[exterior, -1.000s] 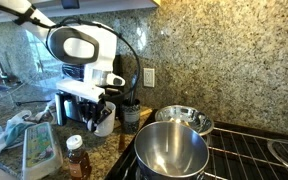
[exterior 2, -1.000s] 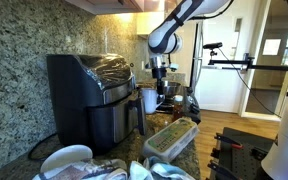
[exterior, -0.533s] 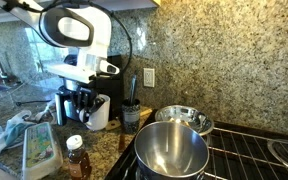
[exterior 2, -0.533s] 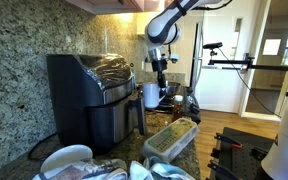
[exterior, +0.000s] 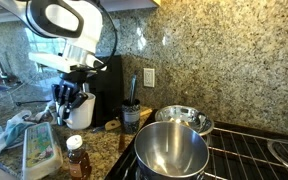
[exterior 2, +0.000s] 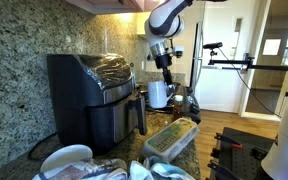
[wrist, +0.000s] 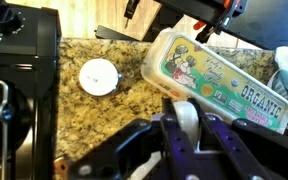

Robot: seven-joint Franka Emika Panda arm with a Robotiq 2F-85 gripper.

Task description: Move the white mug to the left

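Presently the gripper (exterior: 76, 102) has its fingers pinched on the handle of the white mug (exterior: 81, 116), which hangs between them above the counter (wrist: 94, 130). Below the fingers lie an egg carton (wrist: 219, 80) and a honey bottle (exterior: 76, 155).

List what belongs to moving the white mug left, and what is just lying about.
Belongs to the job:
- white mug
- gripper, closed on the mug

Just lying about:
- honey bottle
- egg carton
- steel pot
- steel bowl
- utensil cup
- black air fryer
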